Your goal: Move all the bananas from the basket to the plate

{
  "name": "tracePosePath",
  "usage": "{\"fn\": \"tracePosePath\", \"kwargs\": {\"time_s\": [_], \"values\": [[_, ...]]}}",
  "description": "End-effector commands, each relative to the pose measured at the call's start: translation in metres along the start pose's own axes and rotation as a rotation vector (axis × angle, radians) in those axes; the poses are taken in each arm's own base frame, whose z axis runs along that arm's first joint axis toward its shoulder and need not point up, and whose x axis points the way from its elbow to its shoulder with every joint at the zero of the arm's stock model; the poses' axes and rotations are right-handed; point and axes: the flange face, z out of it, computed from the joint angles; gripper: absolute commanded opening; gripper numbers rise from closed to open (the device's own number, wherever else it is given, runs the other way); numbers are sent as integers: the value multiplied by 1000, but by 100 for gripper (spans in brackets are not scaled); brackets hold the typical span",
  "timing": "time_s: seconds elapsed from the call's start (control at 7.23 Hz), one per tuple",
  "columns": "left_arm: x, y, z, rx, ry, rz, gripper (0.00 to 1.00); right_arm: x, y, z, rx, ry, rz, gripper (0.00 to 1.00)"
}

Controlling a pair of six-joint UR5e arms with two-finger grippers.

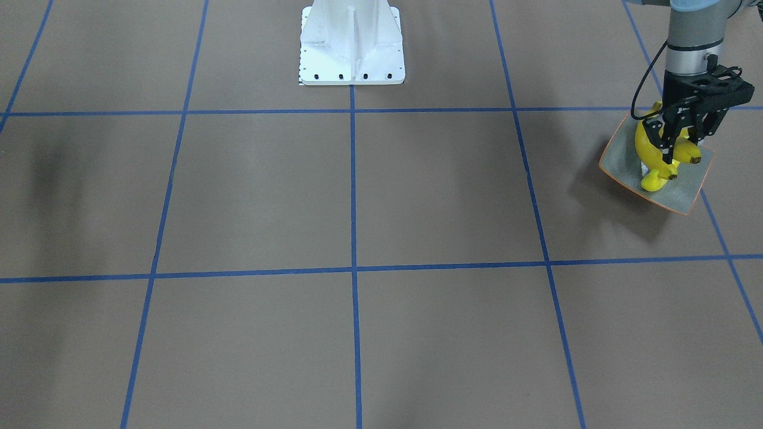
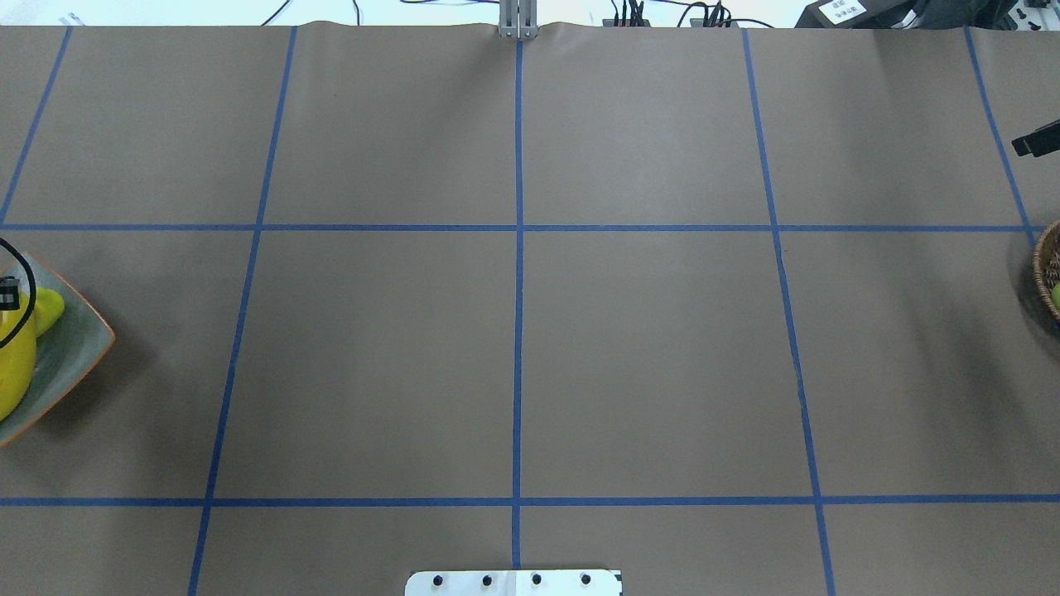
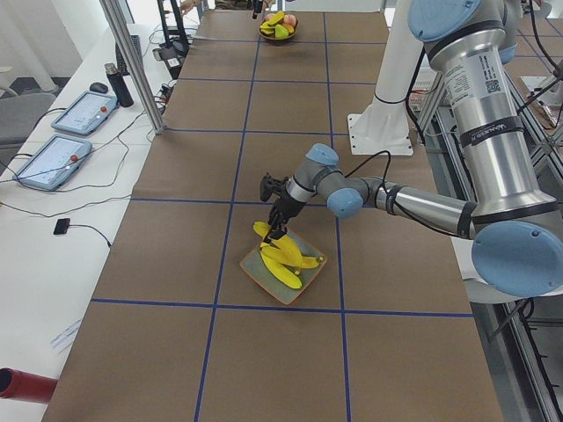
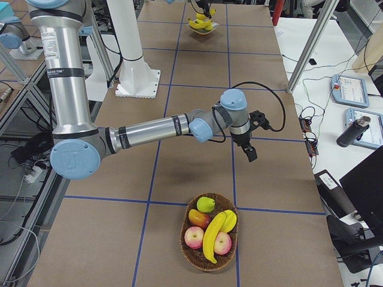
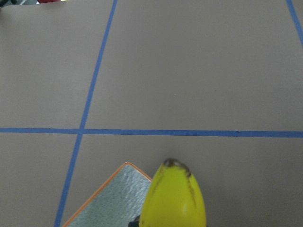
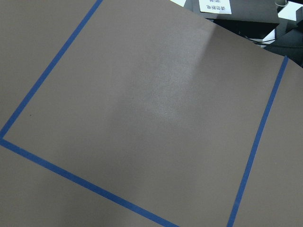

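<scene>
Several bananas [image 1: 645,143], bright yellow, curved and dark-tipped, lie piled on plate [image 1: 685,188]. One remains in basket [image 4: 190,254] among other fruit. Jaws of left gripper [image 1: 682,146] straddle one banana over plate; it is clamped. Right gripper [image 4: 250,150] is empty; open or closed, cannot tell.

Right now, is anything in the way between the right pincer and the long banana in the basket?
Nothing visible is. The right pincer hangs over the table, apart from the basket. The banana lies on top of the other fruit, uncovered.
</scene>
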Motion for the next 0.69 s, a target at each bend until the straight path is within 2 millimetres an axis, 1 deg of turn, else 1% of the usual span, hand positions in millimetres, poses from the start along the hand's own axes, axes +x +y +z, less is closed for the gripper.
{"fn": "tracePosePath", "kwargs": {"time_s": [0.0, 0.14, 0.42, 0.55], "values": [[36, -13, 2, -25, -19, -3, 0, 0, 0, 0, 0, 1, 0, 100], [47, -19, 5, -52, -70, -39, 0, 0, 0, 0, 0, 1, 0, 100], [45, -14, 10, -86, -126, -33, 0, 1, 1, 1, -2, 2, 3, 100], [48, -9, 7, -108, -163, -83, 0, 2, 4, 2, -7, 2, 8, 100]]}}
